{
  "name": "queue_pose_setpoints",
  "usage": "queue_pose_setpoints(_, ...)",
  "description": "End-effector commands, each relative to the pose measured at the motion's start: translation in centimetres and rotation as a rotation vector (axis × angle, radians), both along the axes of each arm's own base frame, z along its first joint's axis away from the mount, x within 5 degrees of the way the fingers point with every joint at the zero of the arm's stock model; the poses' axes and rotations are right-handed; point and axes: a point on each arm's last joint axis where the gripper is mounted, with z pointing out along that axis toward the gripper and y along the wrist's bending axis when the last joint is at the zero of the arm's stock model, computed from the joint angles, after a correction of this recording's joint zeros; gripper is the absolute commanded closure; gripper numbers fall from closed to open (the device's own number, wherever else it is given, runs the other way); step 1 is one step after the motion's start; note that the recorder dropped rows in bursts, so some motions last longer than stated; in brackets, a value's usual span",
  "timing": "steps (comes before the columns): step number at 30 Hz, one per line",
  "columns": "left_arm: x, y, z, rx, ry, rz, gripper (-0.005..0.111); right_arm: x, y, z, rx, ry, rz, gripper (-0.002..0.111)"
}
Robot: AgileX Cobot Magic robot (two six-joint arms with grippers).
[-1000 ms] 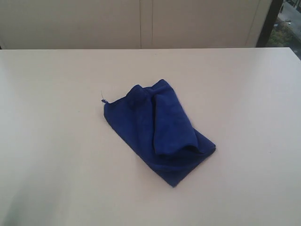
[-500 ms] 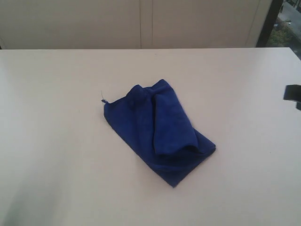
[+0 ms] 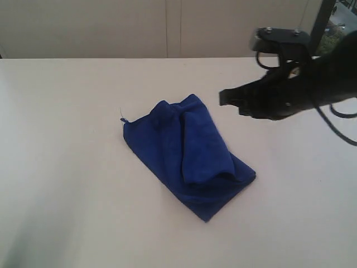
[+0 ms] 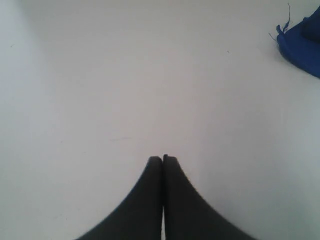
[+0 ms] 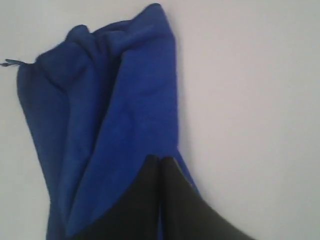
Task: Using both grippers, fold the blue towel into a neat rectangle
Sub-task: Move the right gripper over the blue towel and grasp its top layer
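Observation:
The blue towel (image 3: pixel 189 156) lies crumpled and partly folded over itself in the middle of the white table (image 3: pixel 67 167), with a thread tag (image 3: pixel 122 118) at its far left corner. My right gripper (image 3: pixel 222 97) hovers above the table just right of the towel's far end, fingers pressed together and empty. In the right wrist view the towel (image 5: pixel 110 115) fills the left side under the shut right gripper (image 5: pixel 160 159). The left gripper (image 4: pixel 163 159) is shut and empty over bare table, with only a towel corner (image 4: pixel 302 42) at the frame's edge. It does not show in the exterior view.
A pale wall with panel seams (image 3: pixel 173 28) runs behind the table's far edge. A dark window frame (image 3: pixel 322 22) stands at the back right. Black cables (image 3: pixel 334 120) hang from the right arm.
The right arm has swung in from the right edge of the exterior view to a spot above the table beside the towel. The towel has not moved.

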Motion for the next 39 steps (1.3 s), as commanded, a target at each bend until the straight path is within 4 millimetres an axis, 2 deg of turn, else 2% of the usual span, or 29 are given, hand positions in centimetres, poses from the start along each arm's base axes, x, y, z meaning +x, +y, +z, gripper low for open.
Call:
queue_pose_setpoints(1, 0.0, 0.0, -0.2, -0.013, -0.002, 0.004, 0.107, 2.3, 4.0, -0.3, 0.022, -0.004, 0.06, 0.108)
queue_pose_setpoints(10, 0.0, 0.0, -0.2, -0.013, -0.002, 0.004, 0.107, 5.3, 11.6, -1.6, 0.043, 0.042, 0.166, 0.108)
queue_pose_setpoints(16, 0.0, 0.0, -0.2, -0.013, -0.002, 0.004, 0.107, 6.5, 15.1, -2.4, -0.023, 0.09, 0.149, 0.108)
queue_pose_setpoints(21, 0.0, 0.0, -0.2, -0.013, -0.002, 0.004, 0.107, 7.0, 16.5, -1.7, -0.162, 0.038, 0.033, 0.108)
queue_pose_setpoints(24, 0.0, 0.0, -0.2, -0.013, -0.002, 0.004, 0.107, 6.8, 17.3, -1.8, -0.17, 0.007, -0.008, 0.108)
queue_pose_setpoints(28, 0.0, 0.0, -0.2, -0.013, -0.002, 0.004, 0.107, 6.7, 17.9, -3.0, -0.214, -0.005, 0.01, 0.107)
queue_pose_setpoints(30, 0.0, 0.0, -0.2, -0.013, -0.002, 0.004, 0.107, 6.7, 18.1, -3.4, -0.215, 0.003, 0.007, 0.101)
queue_pose_setpoints(37, 0.0, 0.0, -0.2, -0.013, -0.002, 0.004, 0.107, 6.9, 18.1, -3.6, -0.204, -0.012, -0.04, 0.067)
queue_pose_setpoints(39, 0.0, 0.0, -0.2, -0.013, -0.002, 0.004, 0.107, 7.1, 18.0, -4.0, -0.206, -0.006, -0.074, 0.064)
